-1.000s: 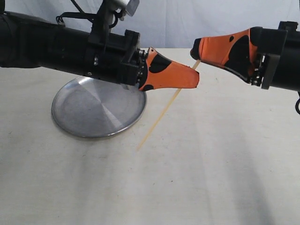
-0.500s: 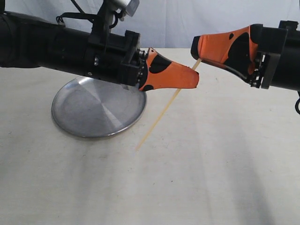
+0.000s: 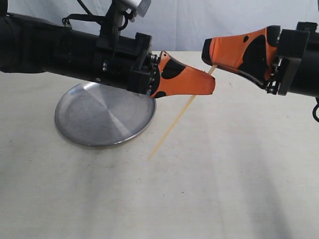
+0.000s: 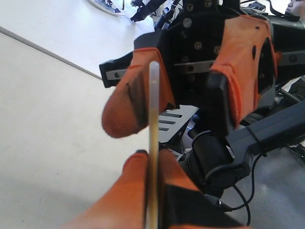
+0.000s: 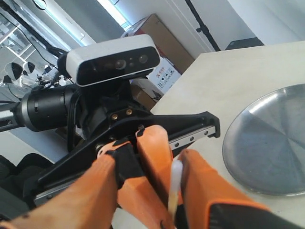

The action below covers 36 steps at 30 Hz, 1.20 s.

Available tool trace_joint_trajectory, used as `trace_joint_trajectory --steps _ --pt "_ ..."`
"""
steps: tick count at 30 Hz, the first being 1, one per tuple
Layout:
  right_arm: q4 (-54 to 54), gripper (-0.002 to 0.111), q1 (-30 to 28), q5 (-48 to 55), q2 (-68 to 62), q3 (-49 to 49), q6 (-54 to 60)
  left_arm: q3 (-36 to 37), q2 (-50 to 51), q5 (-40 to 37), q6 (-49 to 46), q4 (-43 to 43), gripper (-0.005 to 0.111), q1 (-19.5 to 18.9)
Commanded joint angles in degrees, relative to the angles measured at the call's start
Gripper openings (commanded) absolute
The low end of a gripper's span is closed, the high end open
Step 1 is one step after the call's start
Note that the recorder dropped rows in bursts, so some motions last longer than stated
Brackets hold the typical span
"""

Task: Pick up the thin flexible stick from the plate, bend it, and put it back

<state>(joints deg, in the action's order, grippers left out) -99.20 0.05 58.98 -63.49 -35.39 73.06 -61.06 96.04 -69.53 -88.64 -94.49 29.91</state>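
Note:
The thin flexible stick [image 3: 172, 127] slants straight through the air, its lower end just right of the plate [image 3: 104, 113] and above the table. My left gripper [image 3: 209, 84] is shut on the stick's upper part; the left wrist view shows the strand [image 4: 153, 119] pinched between the orange fingertips [image 4: 138, 186]. My right gripper [image 3: 207, 52] hovers at the stick's top end, open. Its two fingers [image 4: 131, 95] stand wide apart around the tip. In the right wrist view the stick end [image 5: 175, 183] lies against one of its pads [image 5: 205, 186]. The plate holds nothing.
The plate [image 5: 271, 143] rests on a cream table [image 3: 224, 174] under the left arm, with a white backdrop behind. Beyond the table's far edge, the right wrist view shows a cardboard box [image 5: 162, 33] and stands.
My left gripper has shifted slightly right with the stick, so the stick's lower end moved a little right. The right gripper has barely moved.

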Motion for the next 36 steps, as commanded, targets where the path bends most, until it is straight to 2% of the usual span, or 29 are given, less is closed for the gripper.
trace_joint_trajectory --steps 1,3,5,6,9,20,28,31,36 --pt "-0.7 0.042 0.1 0.7 0.0 -0.4 0.5 -0.1 -0.4 -0.4 -0.4 -2.3 0.000 0.4" --pt "-0.7 0.041 0.1 0.7 0.0 -0.4 0.5 -0.1 -0.4 -0.4 -0.6 -2.3 0.000 0.4" --pt "-0.7 0.034 0.1 0.6 0.0 -0.4 0.5 -0.1 -0.4 -0.4 -0.9 -2.3 0.000 0.4" --pt "-0.7 0.028 0.1 0.2 0.0 -0.4 0.5 -0.1 -0.4 -0.4 -0.9 -2.3 0.000 0.4" --pt "-0.7 0.000 0.1 -0.9 0.0 -0.4 0.5 -0.1 -0.4 -0.4 -0.9 -2.1 0.000 0.4" --pt "-0.7 0.000 0.1 -1.1 0.0 -0.4 0.7 -0.1 -0.4 -0.4 -1.3 -1.0 0.000 0.4" --pt "-0.7 -0.001 0.1 -2.1 0.0 -0.4 0.7 -0.1 -0.4 -0.4 1.5 3.7 0.000 0.4" --pt "-0.7 -0.001 0.1 -2.2 0.0 -0.4 0.7 -0.1 -0.4 -0.4 1.5 4.3 0.006 0.4" --pt "-0.7 -0.001 0.1 -2.2 0.0 -0.4 0.7 -0.1 -0.4 -0.4 1.8 5.7 0.026 0.4"
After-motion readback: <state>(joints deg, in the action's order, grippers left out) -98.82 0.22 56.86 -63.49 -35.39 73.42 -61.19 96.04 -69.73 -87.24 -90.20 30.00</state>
